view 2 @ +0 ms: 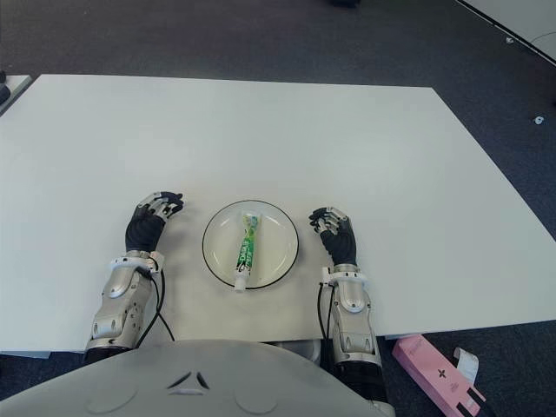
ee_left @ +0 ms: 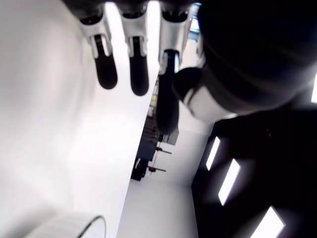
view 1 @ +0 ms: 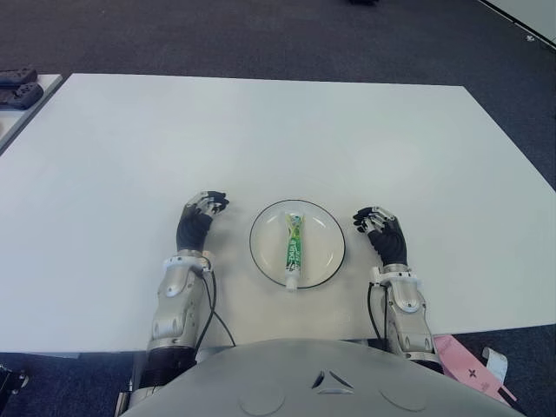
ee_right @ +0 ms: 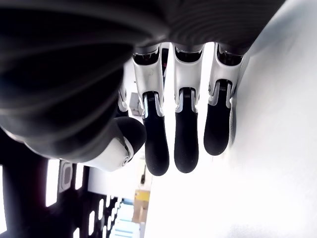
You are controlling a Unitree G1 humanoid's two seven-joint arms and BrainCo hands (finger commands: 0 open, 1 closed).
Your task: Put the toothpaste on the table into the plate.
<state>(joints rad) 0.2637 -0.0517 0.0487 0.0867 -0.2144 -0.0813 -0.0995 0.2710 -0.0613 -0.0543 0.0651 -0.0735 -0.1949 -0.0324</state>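
A lab or office room: a plain white counter [view 1: 261,130] stands on dark grey carpet [view 1: 261,35], with long ceiling lights [ee_left: 230,181] overhead.

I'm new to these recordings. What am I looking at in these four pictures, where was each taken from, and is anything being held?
This is a humanoid robot seen from its own cameras. The two wide pictures come from the two eyes of its head camera, looking down at a white table. The two close-ups come from cameras on its wrists, each showing that arm's own fingers. On the table is a round plate with a green and white toothpaste tube already lying in it. The left robot hand shows left of the plate, the right robot hand right of it. Both have loose fingers and hold nothing.
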